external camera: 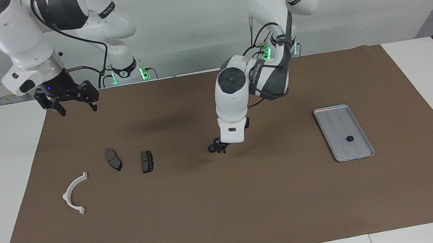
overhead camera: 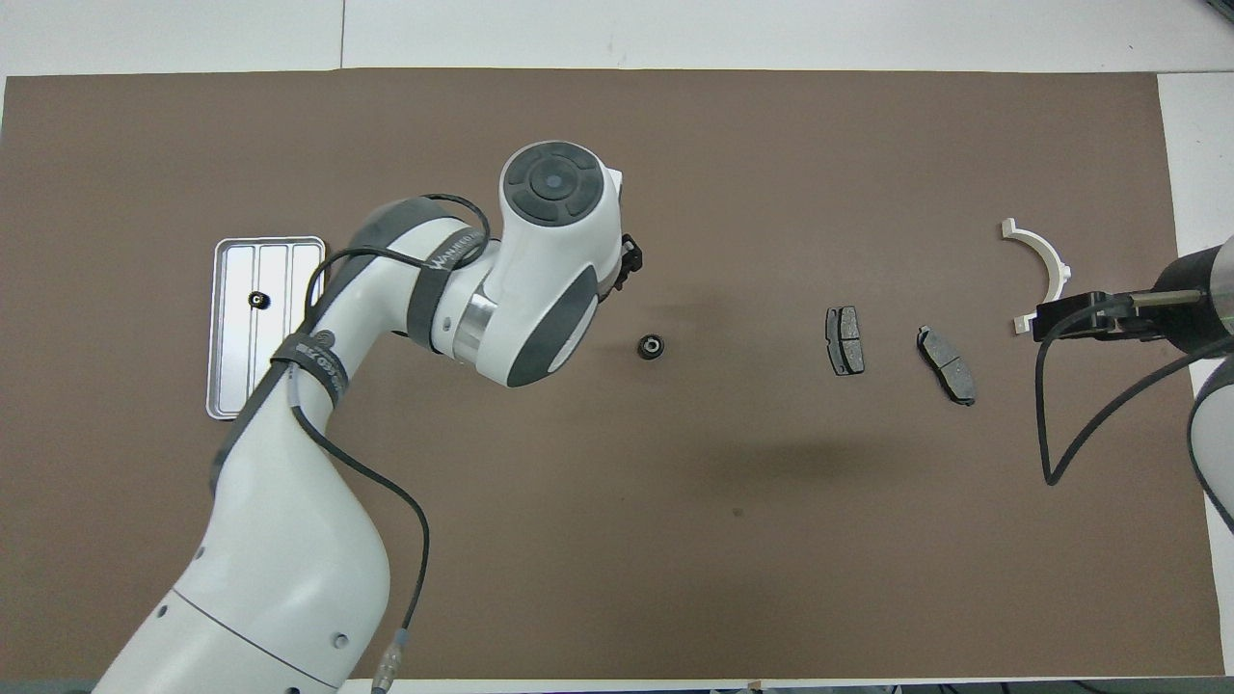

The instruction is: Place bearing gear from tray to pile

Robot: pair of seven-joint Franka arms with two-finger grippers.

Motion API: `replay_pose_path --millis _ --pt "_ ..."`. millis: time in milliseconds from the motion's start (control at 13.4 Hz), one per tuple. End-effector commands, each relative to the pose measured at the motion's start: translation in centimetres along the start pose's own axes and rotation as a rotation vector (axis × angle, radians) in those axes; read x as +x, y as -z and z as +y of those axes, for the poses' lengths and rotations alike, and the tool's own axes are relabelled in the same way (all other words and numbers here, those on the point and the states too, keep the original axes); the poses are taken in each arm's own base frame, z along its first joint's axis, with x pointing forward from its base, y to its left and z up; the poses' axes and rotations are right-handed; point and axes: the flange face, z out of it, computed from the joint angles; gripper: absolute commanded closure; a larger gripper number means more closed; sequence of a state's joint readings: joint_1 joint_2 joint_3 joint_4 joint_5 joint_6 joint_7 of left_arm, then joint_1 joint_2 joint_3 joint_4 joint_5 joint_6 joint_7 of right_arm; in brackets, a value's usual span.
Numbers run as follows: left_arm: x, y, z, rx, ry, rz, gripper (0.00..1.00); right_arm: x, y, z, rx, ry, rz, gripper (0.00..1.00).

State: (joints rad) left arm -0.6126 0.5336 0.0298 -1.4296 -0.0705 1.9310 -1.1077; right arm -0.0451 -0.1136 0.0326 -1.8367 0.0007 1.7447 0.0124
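Bracket point(external camera: 71, 192), pads point(external camera: 113, 159), gear point(external camera: 349, 138) in tray point(external camera: 331, 120) — left gripper point(external camera: 217, 149) over mat point(external camera: 230, 206), right gripper point(external camera: 76, 108) waiting

Both arms are showing glossy white rounded shells with dark grey joint caps and bands, black cables looping alongside, strapped at the wrist. Black two-finger grippers: left point(external camera: 219, 147), right point(external camera: 74, 104). Green lights are glowing at the bases.

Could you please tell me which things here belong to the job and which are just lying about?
Job: ridged silver metal tray; small black bearing gear in it; second black bearing gear on the mat; white semicircular plastic bracket; two dark grey brake pads; both grippers.
Lying about: brown mat.
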Motion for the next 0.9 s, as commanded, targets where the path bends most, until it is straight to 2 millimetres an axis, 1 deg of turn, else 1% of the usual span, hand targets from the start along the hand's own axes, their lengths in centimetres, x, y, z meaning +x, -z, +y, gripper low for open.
replay_pose_path --millis 0,75,150,225,300,449,524,599,674,749,824 --pt "3.5 0.2 -4.3 0.038 -0.044 -0.039 0.13 2.2 -2.4 -0.4 0.017 0.036 0.026 0.0" --pt "5.1 0.8 -6.1 0.044 -0.085 -0.049 0.13 3.8 -3.4 -0.6 0.016 0.042 0.028 0.0" --pt "6.9 1.3 -8.3 0.042 -0.117 -0.055 0.13 5.5 -4.3 -0.9 0.018 0.043 0.022 0.0" --pt "8.9 1.7 -10.8 0.037 -0.154 -0.062 0.13 7.0 -4.4 -2.0 0.02 0.057 0.029 0.0" --pt "10.8 1.5 -13.0 0.037 -0.204 -0.069 0.13 8.5 -5.2 -4.1 0.018 0.084 0.027 0.0" --pt "15.0 1.4 -17.0 0.024 -0.303 -0.073 0.13 10.7 -7.1 -6.5 0.018 0.053 0.016 0.01" --pt "17.1 1.4 -19.2 0.032 -0.309 -0.074 0.13 11.1 -8.1 -8.9 0.01 0.061 0.006 0.01" --pt "18.4 1.3 -20.6 0.053 -0.335 -0.056 0.14 11.3 -9.3 -11.1 0.007 0.051 0.006 0.01" --pt "19.6 1.0 -22.3 0.075 -0.365 -0.045 0.14 11.4 -9.8 -13.4 0.01 0.026 0.029 0.01" --pt "20.7 1.0 -23.5 0.074 -0.38 -0.036 0.14 11.3 -10.2 -15.4 0.01 0.009 0.04 0.01" --pt "21.6 0.5 -24.8 0.065 -0.393 -0.026 0.15 11.0 -11.3 -17.8 0.009 -0.004 0.033 0.01"
